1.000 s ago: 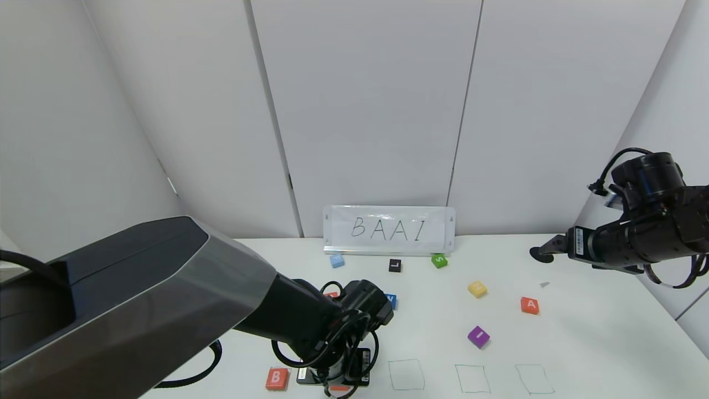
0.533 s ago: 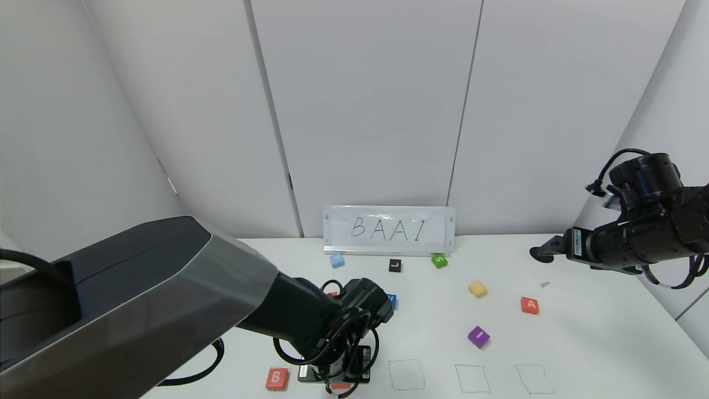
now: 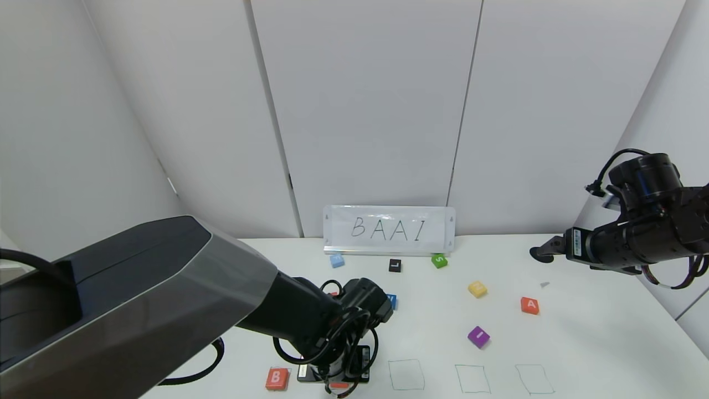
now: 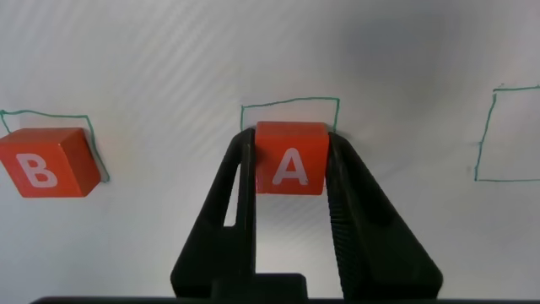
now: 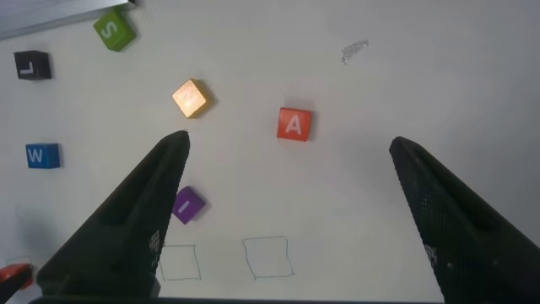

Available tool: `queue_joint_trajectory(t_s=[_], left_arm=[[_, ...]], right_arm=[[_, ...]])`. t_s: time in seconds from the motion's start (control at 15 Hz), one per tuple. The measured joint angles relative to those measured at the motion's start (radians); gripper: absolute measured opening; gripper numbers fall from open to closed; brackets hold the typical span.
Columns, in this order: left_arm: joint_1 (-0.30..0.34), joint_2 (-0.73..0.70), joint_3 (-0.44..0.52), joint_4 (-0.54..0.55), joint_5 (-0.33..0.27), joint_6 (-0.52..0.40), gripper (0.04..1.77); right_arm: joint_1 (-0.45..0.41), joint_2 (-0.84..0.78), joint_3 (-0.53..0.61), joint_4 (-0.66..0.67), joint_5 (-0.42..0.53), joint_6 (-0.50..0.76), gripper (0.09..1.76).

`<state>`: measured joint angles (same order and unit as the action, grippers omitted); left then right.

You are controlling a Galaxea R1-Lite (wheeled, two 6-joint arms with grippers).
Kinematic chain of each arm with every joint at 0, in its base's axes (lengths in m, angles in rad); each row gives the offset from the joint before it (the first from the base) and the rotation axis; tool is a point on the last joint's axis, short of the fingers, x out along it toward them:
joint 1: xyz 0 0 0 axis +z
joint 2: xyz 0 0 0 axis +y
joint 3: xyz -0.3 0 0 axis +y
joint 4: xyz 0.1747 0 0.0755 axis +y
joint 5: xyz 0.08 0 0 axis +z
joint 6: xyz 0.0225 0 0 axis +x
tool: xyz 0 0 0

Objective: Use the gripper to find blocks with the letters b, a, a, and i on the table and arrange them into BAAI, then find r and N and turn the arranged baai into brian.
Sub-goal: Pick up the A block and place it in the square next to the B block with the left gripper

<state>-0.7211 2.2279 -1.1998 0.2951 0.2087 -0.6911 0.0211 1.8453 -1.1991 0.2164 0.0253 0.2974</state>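
My left gripper [image 3: 339, 382] is low at the table's front edge, shut on an orange A block [image 4: 291, 158] at a green outline [image 4: 289, 104]. The orange B block [image 3: 277, 378] sits just beside it in its own outline and shows in the left wrist view [image 4: 46, 162]. My right gripper [image 3: 540, 254] is open and empty, held high at the right. Below it on the white table [image 3: 598, 332] lie the second orange A block [image 3: 529, 305] [image 5: 294, 124] and the purple I block [image 3: 478, 336] [image 5: 187, 204]. An orange block [image 3: 332, 294] is mostly hidden behind my left wrist, its letter unseen.
A BAAI sign [image 3: 389, 230] stands at the back. In front of it lie a light blue block [image 3: 337, 260], a black L [image 3: 394, 265] and a green S [image 3: 438, 260]. A yellow block [image 3: 477, 288] and a blue W [image 3: 391, 301] lie mid-table. Three green outlines [image 3: 472, 379] are at front right.
My left gripper has stayed in place at the table's front with the A block in it. The right arm held still.
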Motion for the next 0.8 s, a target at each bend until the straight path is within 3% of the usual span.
queue_joint_trajectory(t_s=[0.2,0.4,0.8], left_arm=[[0.000,0.000,0.000,0.002,0.000,0.000,0.96],[0.000,0.000,0.000,0.002,0.001,0.001,1.20],[0.000,-0.007,0.001,0.003,0.001,0.004,1.48]], right_arm=[[0.000,0.000,0.000,0.000,0.000,0.000,1.71],[0.000,0.000,0.000,0.000,0.000,0.000,1.71],[-0.001,-0.001,0.000,0.000,0.000,0.000,1.71]])
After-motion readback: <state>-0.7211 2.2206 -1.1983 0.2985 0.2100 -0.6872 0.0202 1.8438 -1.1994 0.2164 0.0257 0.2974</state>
